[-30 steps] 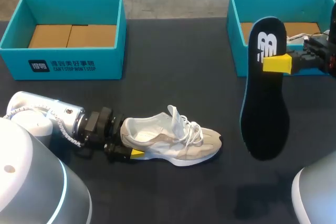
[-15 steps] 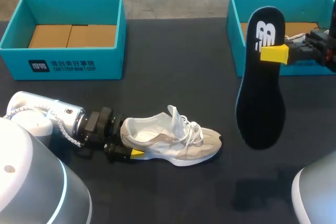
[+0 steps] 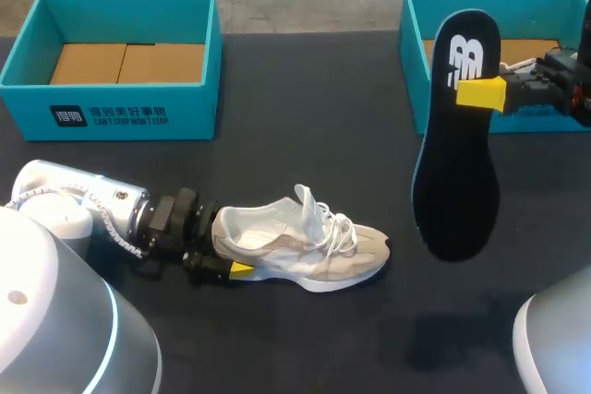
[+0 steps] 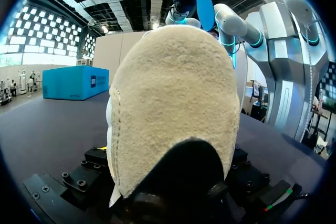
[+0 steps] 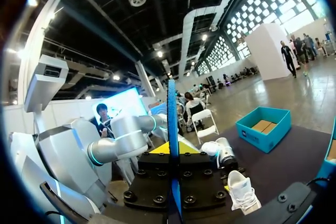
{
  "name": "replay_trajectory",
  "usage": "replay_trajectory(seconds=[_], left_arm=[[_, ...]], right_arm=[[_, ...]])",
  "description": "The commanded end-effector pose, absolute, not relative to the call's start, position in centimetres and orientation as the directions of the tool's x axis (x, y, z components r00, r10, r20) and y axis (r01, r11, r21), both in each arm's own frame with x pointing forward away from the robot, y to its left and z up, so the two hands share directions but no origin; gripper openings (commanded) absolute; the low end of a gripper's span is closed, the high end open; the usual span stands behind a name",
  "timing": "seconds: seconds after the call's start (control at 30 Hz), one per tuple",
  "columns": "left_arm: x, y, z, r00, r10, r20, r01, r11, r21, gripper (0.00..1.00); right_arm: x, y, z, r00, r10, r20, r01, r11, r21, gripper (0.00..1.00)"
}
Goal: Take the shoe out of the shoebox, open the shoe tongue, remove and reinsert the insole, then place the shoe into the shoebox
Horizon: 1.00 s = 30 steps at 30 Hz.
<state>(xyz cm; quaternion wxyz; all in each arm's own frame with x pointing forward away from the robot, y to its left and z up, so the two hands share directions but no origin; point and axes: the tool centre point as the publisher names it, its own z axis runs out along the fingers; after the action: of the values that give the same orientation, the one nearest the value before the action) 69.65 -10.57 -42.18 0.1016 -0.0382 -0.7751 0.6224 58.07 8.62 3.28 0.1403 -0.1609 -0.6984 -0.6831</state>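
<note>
A white and beige shoe [image 3: 309,246] lies on its sole on the dark table, toe pointing right, tongue up. My left gripper [image 3: 235,246] is set wide around its heel, one yellow tip against the near side. In the left wrist view the suede heel [image 4: 173,108] fills the space between the fingers. My right gripper [image 3: 482,94] is shut on a black insole [image 3: 457,173] with a white logo. The insole hangs toe-down in the air to the right of the shoe. In the right wrist view the insole [image 5: 171,124] shows edge-on between the fingers, the shoe [image 5: 242,190] beyond.
One teal shoebox [image 3: 120,115] with cardboard inside stands at the back left. A second teal shoebox [image 3: 416,62] stands at the back right, behind the raised insole. Bare dark table lies between the boxes and in front of the shoe.
My right gripper has moved the insole a little toward the back and carried it slightly left, swinging its lower end toward the shoe. The left arm and shoe have not moved.
</note>
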Motion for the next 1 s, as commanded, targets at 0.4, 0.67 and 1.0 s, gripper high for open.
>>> replay_trajectory(seconds=[0.4, 0.67, 1.0], left_arm=[[68.9, -8.0, -40.3, -0.983, 0.167, 0.072, -0.023, 0.281, -0.96, 1.0], [69.2, -6.4, -39.1, -0.991, 0.125, 0.036, 0.013, 0.373, -0.928, 1.0], [69.6, -4.0, -37.6, -0.994, 0.096, 0.056, -0.002, 0.484, -0.875, 1.0]], right_arm=[[56.9, 8.4, 2.7, -0.838, 0.377, 0.393, 0.398, -0.069, 0.915, 0.0], [56.9, 8.4, 2.7, -0.838, 0.377, 0.393, 0.398, -0.069, 0.915, 0.0], [56.9, 8.4, 2.7, -0.838, 0.377, 0.393, 0.398, -0.069, 0.915, 0.0]])
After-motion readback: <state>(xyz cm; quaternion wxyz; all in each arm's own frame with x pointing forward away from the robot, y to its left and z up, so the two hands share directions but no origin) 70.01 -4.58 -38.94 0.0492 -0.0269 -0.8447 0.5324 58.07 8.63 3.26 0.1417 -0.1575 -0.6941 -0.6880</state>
